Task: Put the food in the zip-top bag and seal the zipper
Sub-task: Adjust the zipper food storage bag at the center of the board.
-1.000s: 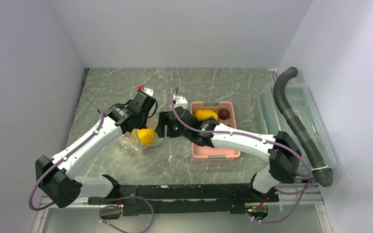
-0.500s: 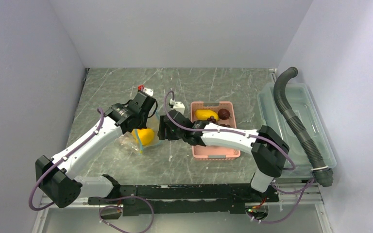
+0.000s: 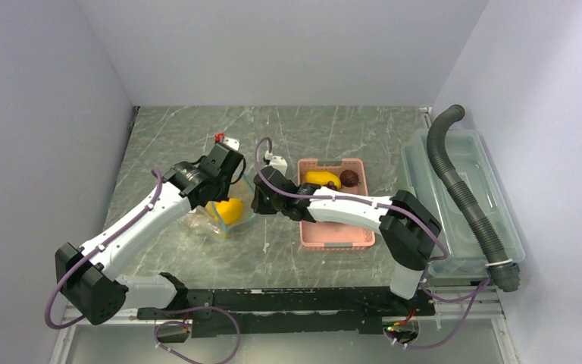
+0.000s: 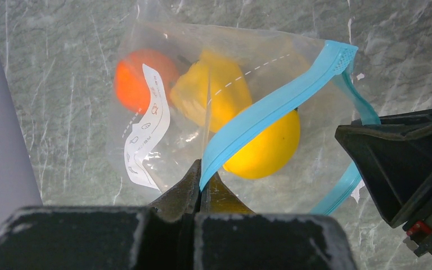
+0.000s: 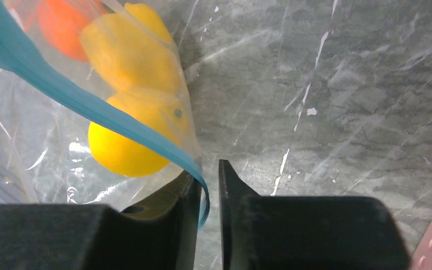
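The zip-top bag (image 4: pixel 146 140) lies on the table, holding one orange fruit (image 4: pixel 138 79) and yellow pieces (image 4: pixel 267 143) of the food. My left gripper (image 4: pixel 201 169) is shut on one side of the teal zipper (image 4: pixel 275 104), lifting the mouth. My right gripper (image 5: pixel 208 169) straddles the other side of the zipper (image 5: pixel 45 73). Its jaws stand a narrow gap apart, and the strip rests against the left finger only. From above, both grippers meet at the bag (image 3: pixel 223 216). A yellow piece (image 3: pixel 320 179) and the grapes (image 3: pixel 348 178) lie in the pink basket (image 3: pixel 337 236).
The pink basket stands just right of the bag, under my right forearm. At the right table edge a grey ribbed hose passes over a clear plastic bin (image 3: pixel 492 220). White walls close in on the left, back and right.
My right gripper has come down to the bag's mouth and narrowed its jaws around the zipper strip. The left gripper and the bag have stayed put.
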Controlling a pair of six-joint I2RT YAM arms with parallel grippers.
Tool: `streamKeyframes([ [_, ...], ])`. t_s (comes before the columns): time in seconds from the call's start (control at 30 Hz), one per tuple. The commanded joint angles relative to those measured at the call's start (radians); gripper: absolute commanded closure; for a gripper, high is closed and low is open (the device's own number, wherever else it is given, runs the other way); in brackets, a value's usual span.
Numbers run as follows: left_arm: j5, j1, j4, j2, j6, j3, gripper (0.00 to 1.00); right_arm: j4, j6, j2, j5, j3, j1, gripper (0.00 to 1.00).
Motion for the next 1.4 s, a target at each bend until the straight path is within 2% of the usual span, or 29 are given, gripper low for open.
streamKeyframes([
  [0.0, -0.008, -0.003, 0.023, -0.028, -0.004, 0.003, 1.00, 0.021, -0.007, -0.026, 0.014, 0.048, -0.003, 0.83],
  [0.07, -0.005, -0.004, 0.031, -0.034, 0.001, -0.002, 1.00, 0.016, -0.011, -0.043, 0.029, 0.040, -0.003, 0.91],
  [0.2, -0.002, -0.003, 0.034, -0.035, 0.004, -0.004, 1.00, 0.013, -0.024, -0.086, 0.046, 0.020, -0.003, 1.00],
  [0.47, -0.028, -0.004, 0.016, -0.057, -0.009, 0.009, 1.00, -0.030, -0.093, -0.199, 0.059, 0.000, -0.003, 1.00],
  [0.57, 0.005, -0.004, 0.022, -0.081, -0.012, 0.025, 1.00, -0.079, -0.134, -0.240, 0.065, 0.015, -0.003, 1.00],
  [0.77, 0.087, -0.005, -0.042, -0.094, -0.023, 0.142, 1.00, -0.166, -0.215, -0.319, 0.051, 0.066, -0.003, 1.00],
  [1.13, 0.264, -0.004, -0.209, -0.050, 0.012, 0.373, 1.00, -0.333, -0.330, -0.372, 0.033, 0.238, -0.001, 1.00],
  [1.37, 0.310, -0.005, -0.194, -0.065, -0.011, 0.331, 0.99, -0.365, -0.344, -0.359, 0.031, 0.284, -0.001, 1.00],
])
